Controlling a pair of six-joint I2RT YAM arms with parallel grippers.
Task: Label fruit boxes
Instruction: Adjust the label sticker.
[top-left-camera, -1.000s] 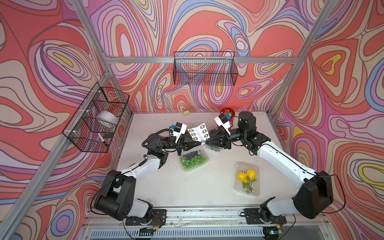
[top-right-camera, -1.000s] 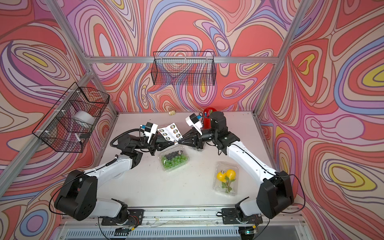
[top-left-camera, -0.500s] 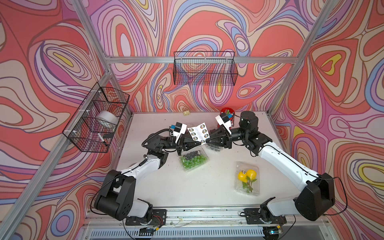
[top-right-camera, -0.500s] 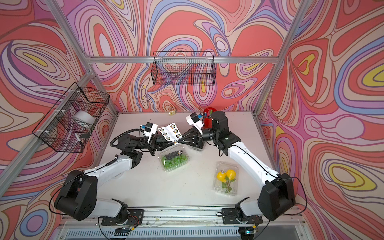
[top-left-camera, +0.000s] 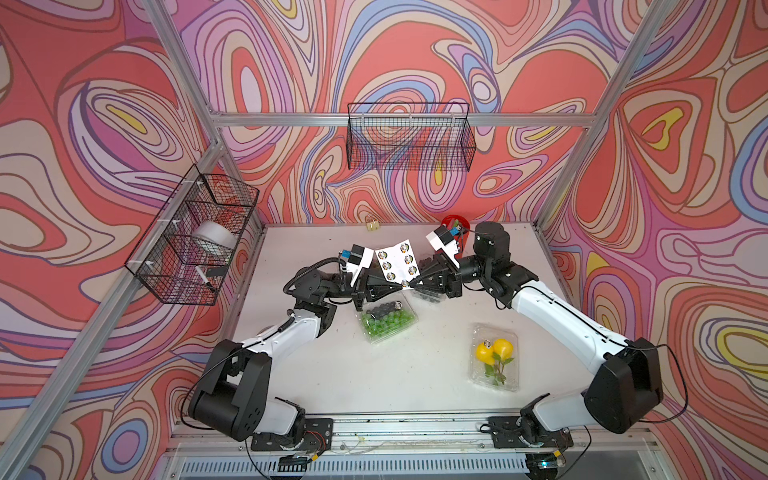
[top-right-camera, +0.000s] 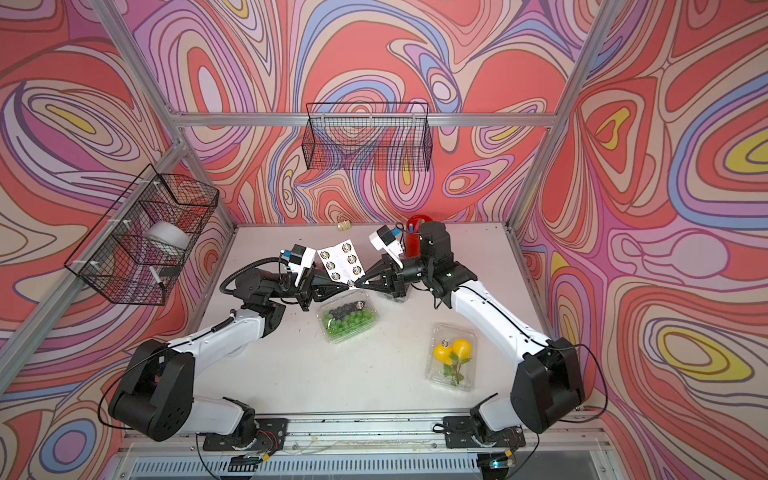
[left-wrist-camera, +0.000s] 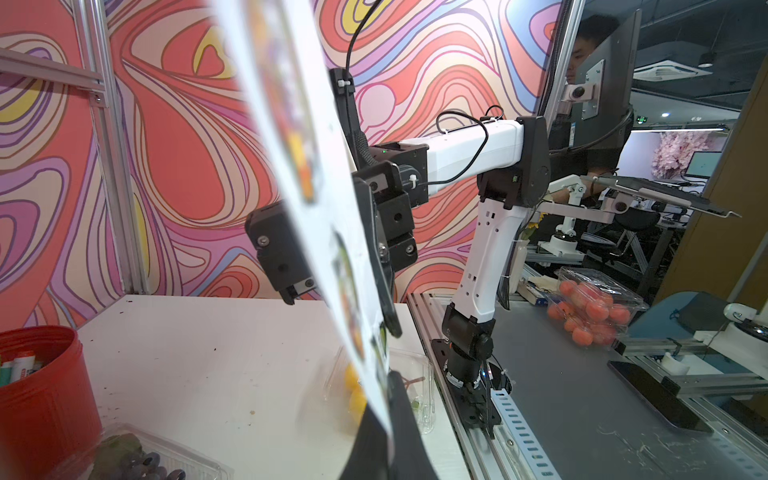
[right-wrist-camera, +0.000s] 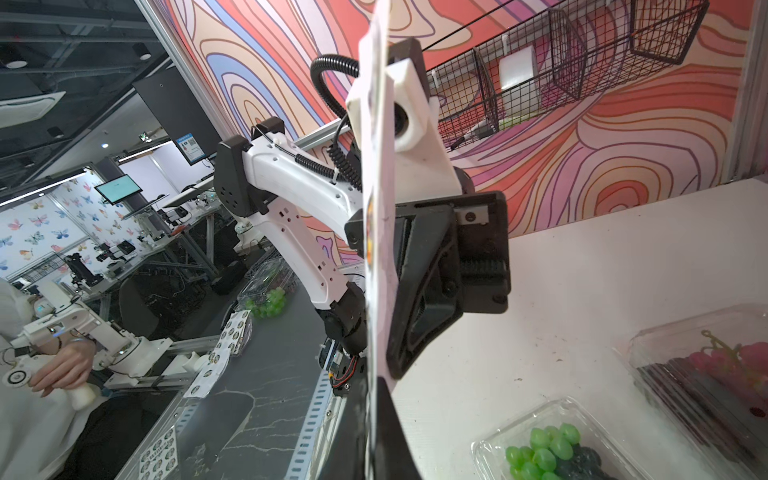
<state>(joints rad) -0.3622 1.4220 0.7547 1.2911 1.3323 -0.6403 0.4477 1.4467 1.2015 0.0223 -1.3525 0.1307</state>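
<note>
Sitting just beside the left gripper (top-left-camera: 400, 286) is the green-grape box (top-left-camera: 386, 322).

No legible text anywhere.

We reach both arms inward, tips meeting mid-air. Our left arm (top-left-camera: 286, 332) is stretched forward, wrist near level. Left gripper (top-left-camera: 397, 286) points toward right side, jaws clamped on lower edge of sticker sheet (top-left-camera: 395, 262). Our right arm (top-left-camera: 557, 316) mirrors it, wrist turned inward. Right gripper (top-left-camera: 413, 284) faces left one, fingers pinched onto same sheet's corner, tips nearly touching.
</note>
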